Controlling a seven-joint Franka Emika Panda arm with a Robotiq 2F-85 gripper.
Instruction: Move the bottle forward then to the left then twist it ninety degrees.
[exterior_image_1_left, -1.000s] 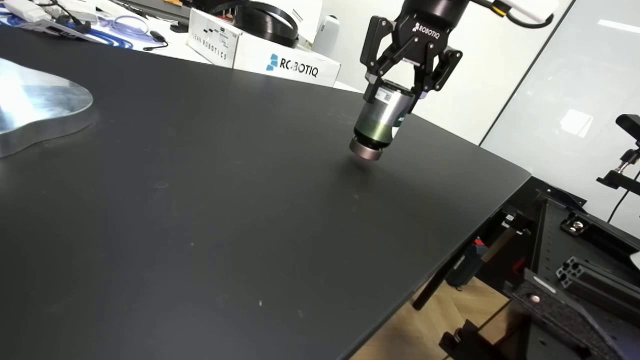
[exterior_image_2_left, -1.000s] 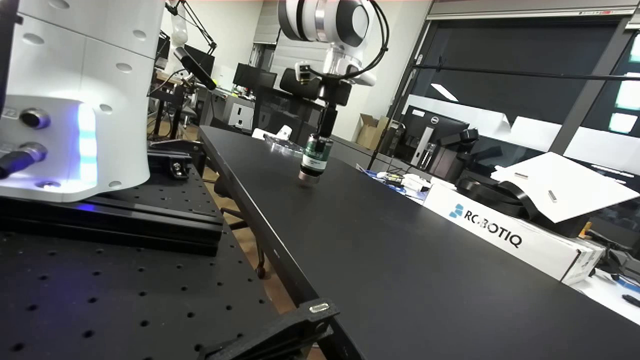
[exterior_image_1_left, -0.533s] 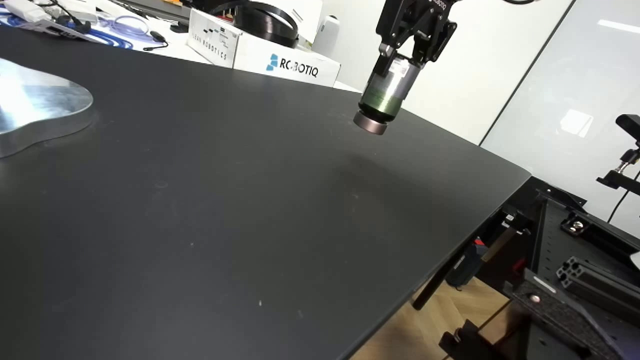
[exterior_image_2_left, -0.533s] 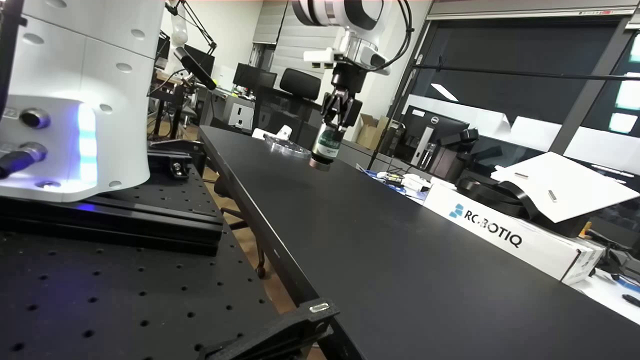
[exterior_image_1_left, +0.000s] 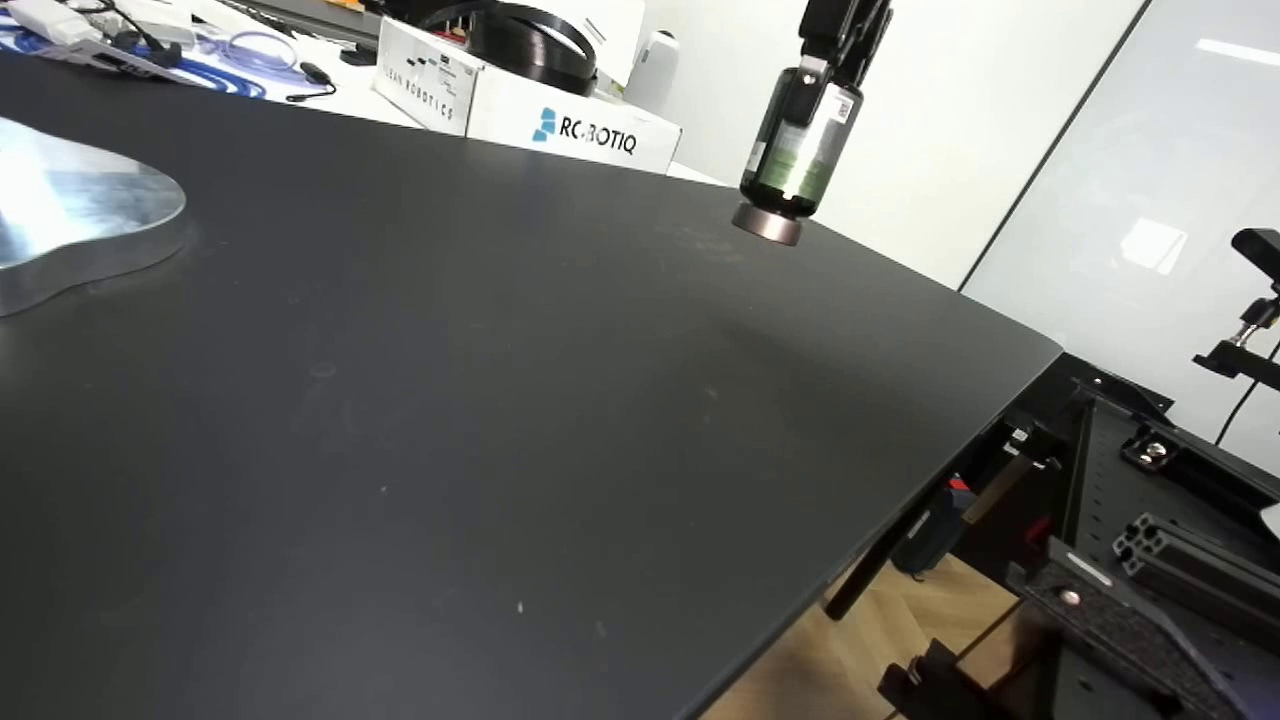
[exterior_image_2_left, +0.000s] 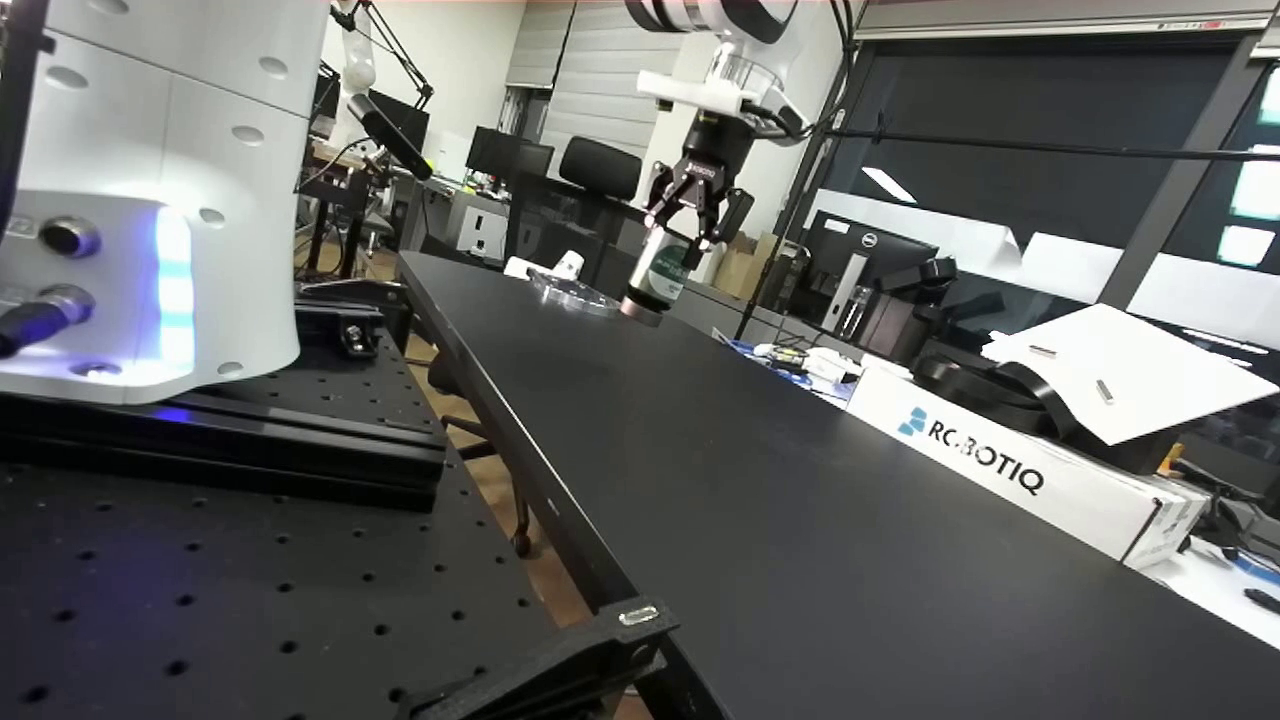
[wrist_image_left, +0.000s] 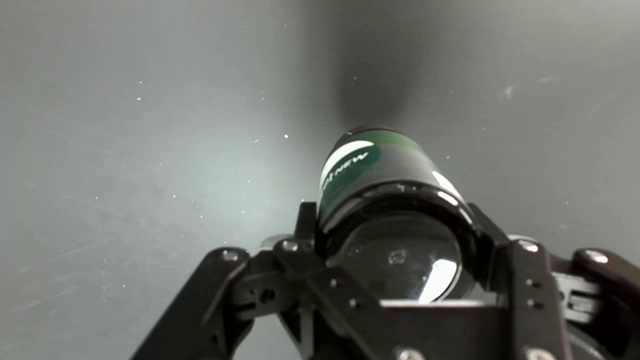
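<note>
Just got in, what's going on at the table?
The gripper has a small green-and-grey bottle clamped between its fingers, cap pointing down. It's holding it in the air above the black table, not set down yet. The job is to move it forward, then left, then twist it ninety degrees; I can't say how much of that is done. A white Robotiq box sits beyond the table's edge, untouched.
</note>
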